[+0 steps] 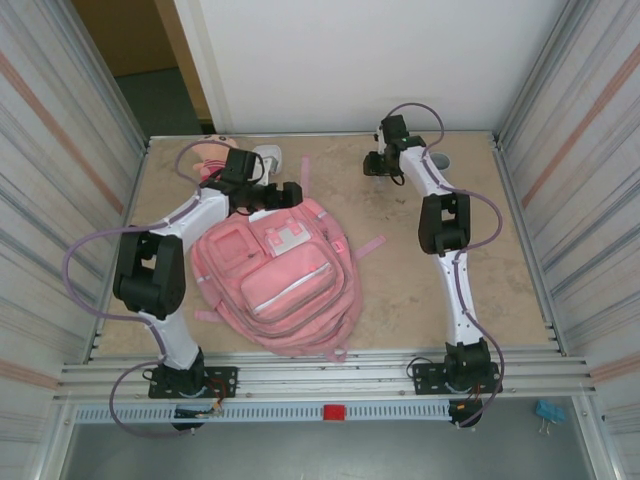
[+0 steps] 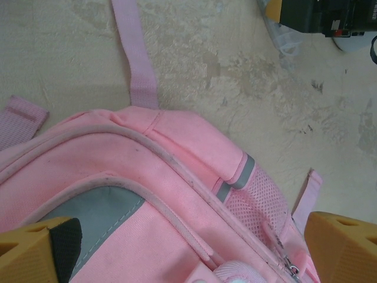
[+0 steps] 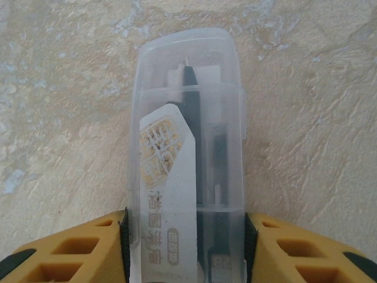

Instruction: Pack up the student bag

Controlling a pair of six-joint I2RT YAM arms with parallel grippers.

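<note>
Pink fabric, the student bag (image 1: 280,275) lies flat, pockets up, left of centre on the beige table (image 1: 500,270). The left gripper (image 1: 290,193) hangs over its far end, spread wide (yellow fingers either side of the bag's top). Well off to the right, the right gripper (image 3: 187,215) pinches a clear plastic pen case (image 3: 188,106) lying flat.

Left tool (image 2: 188,250) spread wide, right tool (image 3: 185,247) apparently clamped, right arm outstretched

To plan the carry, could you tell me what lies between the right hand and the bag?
Bare table, in the top view; the right hand grips a case apart from the bag.
</note>
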